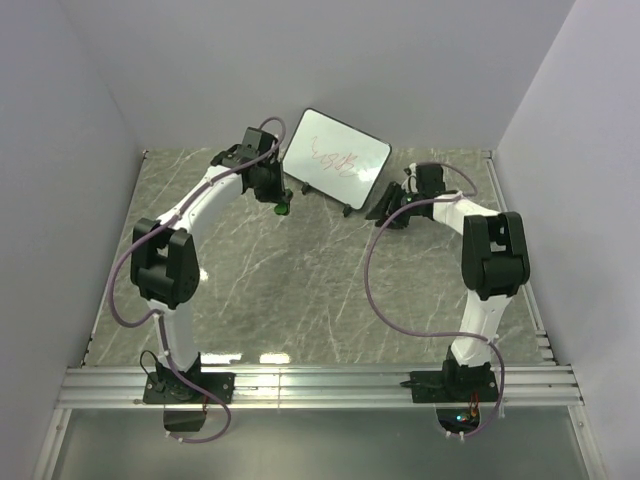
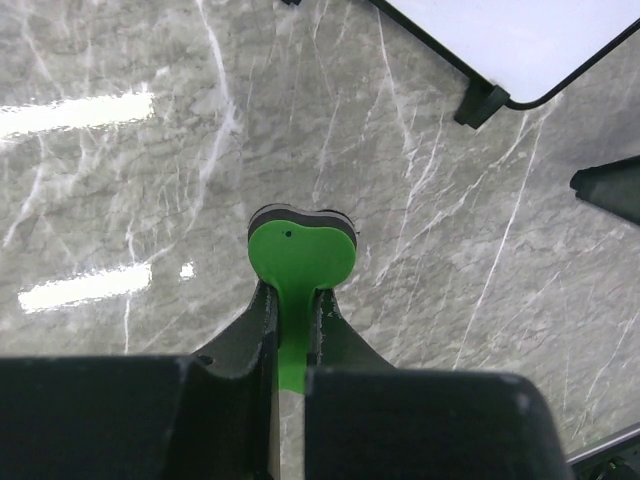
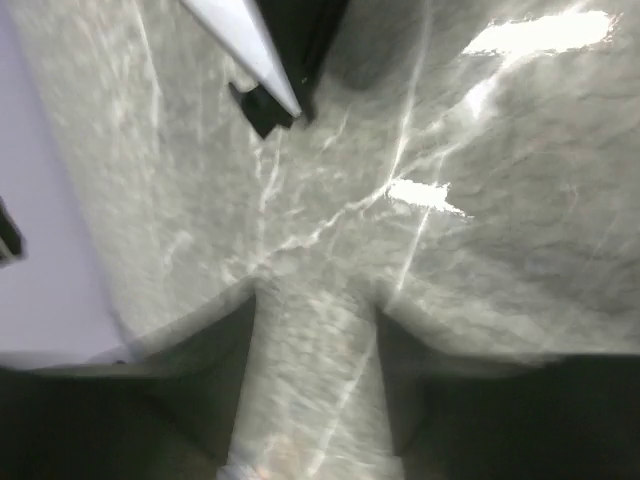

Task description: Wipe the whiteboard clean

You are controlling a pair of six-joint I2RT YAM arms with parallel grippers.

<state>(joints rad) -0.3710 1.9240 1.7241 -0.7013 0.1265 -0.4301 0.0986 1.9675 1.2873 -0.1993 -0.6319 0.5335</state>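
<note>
Left tool (image 2: 295, 295) clamps green eraser (image 2: 300, 255); right tool (image 3: 315, 300) parted, empty; whiteboard (image 1: 335, 160) black-framed, red scribbles.

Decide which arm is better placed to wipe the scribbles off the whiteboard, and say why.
Left. The left gripper is shut on the green eraser, close beside the scribbled whiteboard. The right gripper, by the board's other side, holds nothing.

The right wrist view is smeared throughout: the right tool (image 3: 315, 300) is only soft dark shapes, the whiteboard (image 3: 240, 30) cut by the top edge. From the left wrist, the whiteboard runs off the top right corner; below it, the lower end of the green eraser (image 2: 300, 255) hides inside the left tool (image 2: 295, 295). The scribbles (image 1: 335, 158) on the whiteboard are too small to read.
</note>
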